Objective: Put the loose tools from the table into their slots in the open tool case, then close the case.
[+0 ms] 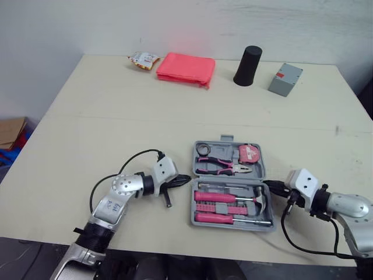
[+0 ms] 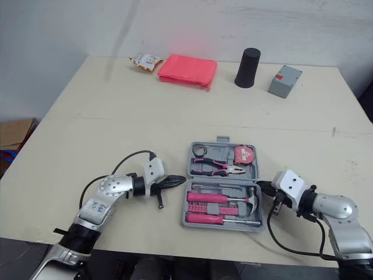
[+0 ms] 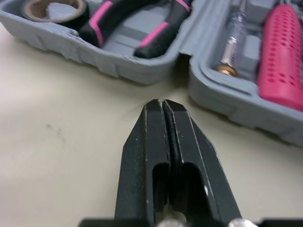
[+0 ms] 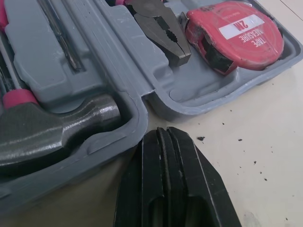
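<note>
Beige table [image 1: 116, 105] (pale); white wall [image 1: 175, 23]

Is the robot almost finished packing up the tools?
Nearly. The pliers, tape measure, hammer and screwdriver sit in their slots in the tool case. Nothing is in hand: both jaws are shut, one at each side of it. Left to do: close the case, which lies open.

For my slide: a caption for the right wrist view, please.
Shut black right gripper beside open grey plastic tool case holding steel hammer and red tape measure.

Cardboard box [image 1: 10, 132] cut off at edge, snack packet [image 1: 143, 60] print unreadable, hammer [image 4: 52, 127] partly cropped
</note>
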